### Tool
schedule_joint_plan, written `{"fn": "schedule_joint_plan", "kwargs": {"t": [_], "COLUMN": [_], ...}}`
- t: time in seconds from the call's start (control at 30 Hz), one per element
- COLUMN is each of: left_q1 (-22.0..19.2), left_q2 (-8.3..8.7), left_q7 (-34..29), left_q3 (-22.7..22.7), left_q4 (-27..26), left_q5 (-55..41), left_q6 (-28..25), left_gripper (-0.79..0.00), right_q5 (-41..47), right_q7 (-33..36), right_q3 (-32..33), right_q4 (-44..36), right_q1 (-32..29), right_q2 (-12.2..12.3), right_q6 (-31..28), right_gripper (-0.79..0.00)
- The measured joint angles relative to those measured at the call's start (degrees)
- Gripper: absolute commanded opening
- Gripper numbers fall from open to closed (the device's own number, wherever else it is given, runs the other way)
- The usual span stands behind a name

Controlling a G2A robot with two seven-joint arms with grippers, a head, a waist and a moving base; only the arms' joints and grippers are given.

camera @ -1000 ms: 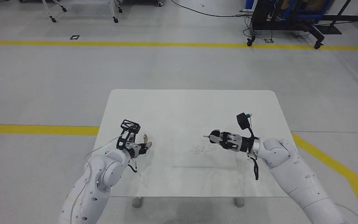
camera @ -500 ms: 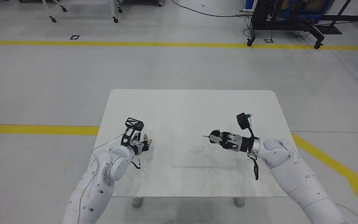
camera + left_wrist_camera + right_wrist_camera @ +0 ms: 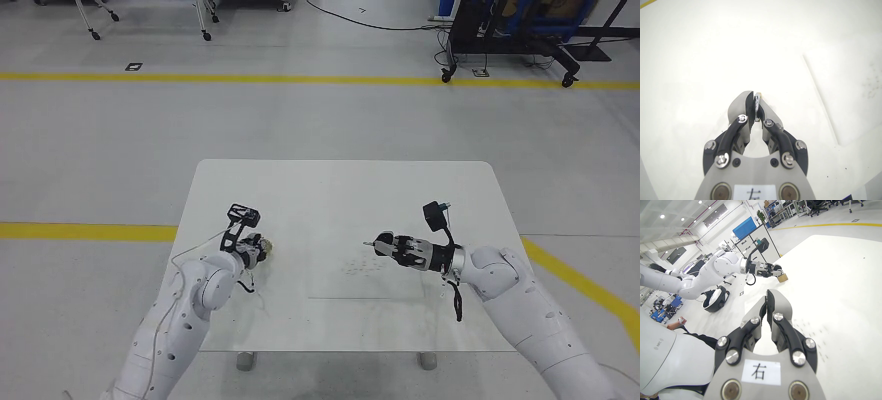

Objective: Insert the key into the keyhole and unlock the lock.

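Brass-look lock (image 3: 782,277) (shiny metal shackle (image 3: 756,105)); smooth matt table (image 3: 829,275).

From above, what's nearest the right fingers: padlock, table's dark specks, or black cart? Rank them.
1. Dark specks, just beside the right fingers.
2. Padlock, across the table in the left fingers.
3. Black cart, far back on the floor.

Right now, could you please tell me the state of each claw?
Left claw: closed on the padlock shackle.
Right claw: closed; contents cannot be told.
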Motion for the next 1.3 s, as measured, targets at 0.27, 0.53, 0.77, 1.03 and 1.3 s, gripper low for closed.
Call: {"fn": "schedule_joint_plan", "kwargs": {"t": [0.27, 0.53, 0.77, 1.03, 1.3], "left_q1": [-1.0, -0.5, -0.4, -4.1, -5.3], "left_q2": [-0.34, -0.68, -0.72, -2.27, -2.43], "left_q7": [-0.5, 7.1, 7.3, 11.9, 10.9], "left_q3": [1.7, 0.3, 0.3, -1.4, -0.9], "left_q4": [-0.3, 0.6, 0.6, 8.5, 8.9], "left_q5": [2.2, -7.2, -6.9, -32.8, -35.9], "left_q6": [0.7, -4.8, -4.8, -12.6, -13.4], "left_gripper": [-0.785, -0.785, -0.785, -0.785, -0.785], "right_q5": [0.0, 0.0, 0.0, -0.6, -2.8], "right_q7": [0.0, 0.0, 0.0, -8.7, -11.8], "right_q3": [0.0, 0.0, 0.0, -2.0, -2.2], "right_q4": [0.0, 0.0, 0.0, -0.7, -0.1], "right_q1": [0.0, 0.0, 0.0, 0.6, 1.0], "right_q2": [0.0, 0.0, 0.0, -1.5, -2.0], "right_q6": [0.0, 0.0, 0.0, 3.8, 5.8], "right_gripper": [-0.785, -0.785, -0.785, -0.785, -0.785]}}
